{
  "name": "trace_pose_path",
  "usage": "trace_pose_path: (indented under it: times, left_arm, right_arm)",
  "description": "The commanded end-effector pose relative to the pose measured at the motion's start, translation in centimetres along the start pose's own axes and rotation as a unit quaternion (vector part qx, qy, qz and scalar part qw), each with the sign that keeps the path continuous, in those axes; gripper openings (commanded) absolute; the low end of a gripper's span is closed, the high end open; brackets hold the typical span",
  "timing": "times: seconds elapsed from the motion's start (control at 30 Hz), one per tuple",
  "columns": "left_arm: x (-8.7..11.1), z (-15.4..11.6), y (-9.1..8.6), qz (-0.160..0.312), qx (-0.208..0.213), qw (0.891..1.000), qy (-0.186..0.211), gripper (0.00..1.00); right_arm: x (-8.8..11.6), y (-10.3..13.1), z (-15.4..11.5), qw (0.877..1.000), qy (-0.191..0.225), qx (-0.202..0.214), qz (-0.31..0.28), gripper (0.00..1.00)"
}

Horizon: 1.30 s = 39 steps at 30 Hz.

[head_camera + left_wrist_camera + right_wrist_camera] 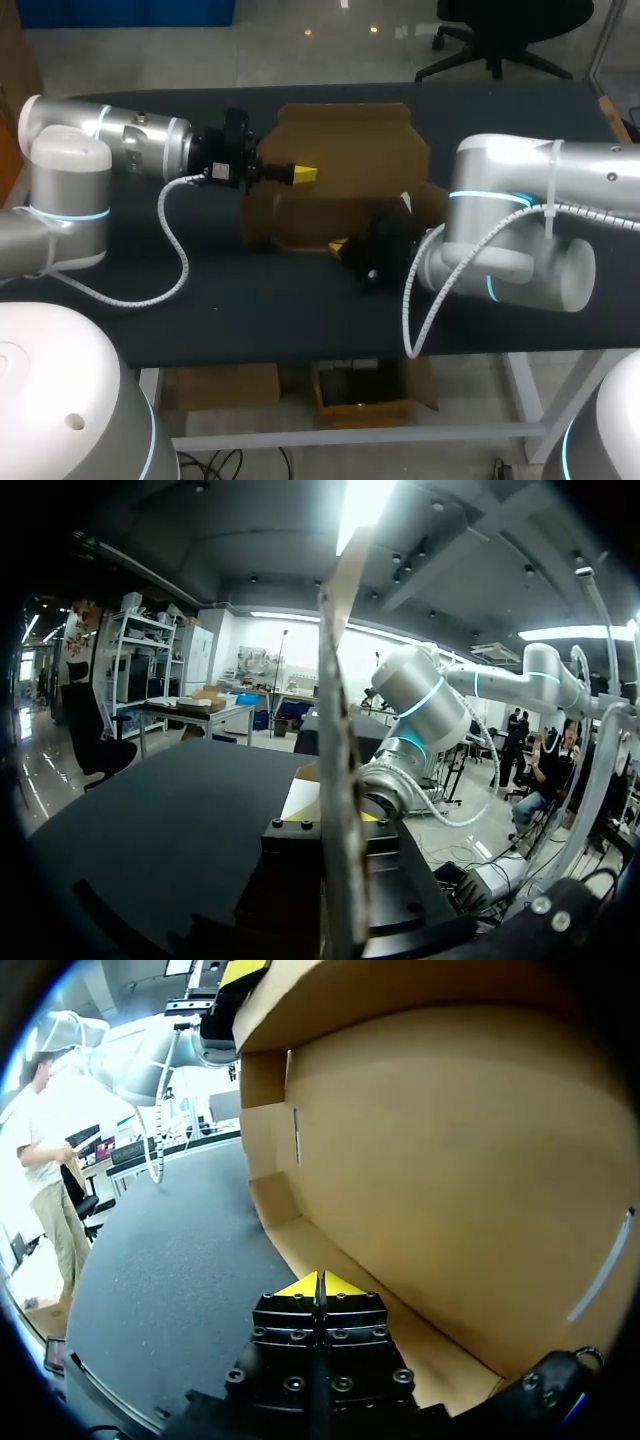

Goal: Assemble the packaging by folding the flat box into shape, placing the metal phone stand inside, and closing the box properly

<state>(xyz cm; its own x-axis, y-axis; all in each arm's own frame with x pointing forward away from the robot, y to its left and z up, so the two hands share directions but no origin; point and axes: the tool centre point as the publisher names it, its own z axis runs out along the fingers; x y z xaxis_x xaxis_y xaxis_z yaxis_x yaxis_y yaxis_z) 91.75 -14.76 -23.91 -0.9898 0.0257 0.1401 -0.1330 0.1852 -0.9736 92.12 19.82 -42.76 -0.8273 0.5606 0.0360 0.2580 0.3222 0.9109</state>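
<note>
Nearest in the head view, the right gripper (340,246) sits at the 6 o'clock edge of the box (350,150), its arm coming in from 3 o'clock. In the right wrist view its yellow tips are pressed together with no visible gap. They meet the strip of cardboard along the box's lower edge. I cannot tell whether any card is caught between them. Ahead of the tips a broad brown wall curves up and over, with a narrow side flap at its far end.

The box stands half-formed at the middle of the dark table (200,310). A low front part lies toward 6 o'clock and a taller panel with a notched top edge rises toward 12 o'clock.

Farther back, the left gripper (303,174) reaches in from 9 o'clock, pointing toward 3 o'clock at the taller panel's near corner. In the left wrist view a cardboard sheet runs edge-on and upright straight between its fingers, which pinch it from both sides. The right arm (430,710) shows past that sheet.
</note>
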Motion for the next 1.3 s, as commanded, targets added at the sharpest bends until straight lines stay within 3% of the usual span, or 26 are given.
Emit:
trace_pose_path:
  times: [0.03, 0.57, 1.3]
  left_arm:
    - [-0.1, 0.3, 0.4, 0.0, 0.0, 1.0, 0.0, 0.0]
    - [-0.1, 0.3, 0.4, 0.0, 0.0, 1.0, 0.0, 0.0]
    - [-0.1, 0.3, 0.4, 0.0, 0.0, 1.0, 0.0, 0.0]
  right_arm:
    - [0.8, -0.4, 0.1, 1.0, 0.0, -0.005, -0.003, 0.0]
    - [3.3, -0.4, -3.9, 1.0, -0.004, -0.024, -0.017, 0.0]
    - [7.1, -1.3, -17.0, 0.999, 0.024, -0.026, -0.03, 0.0]
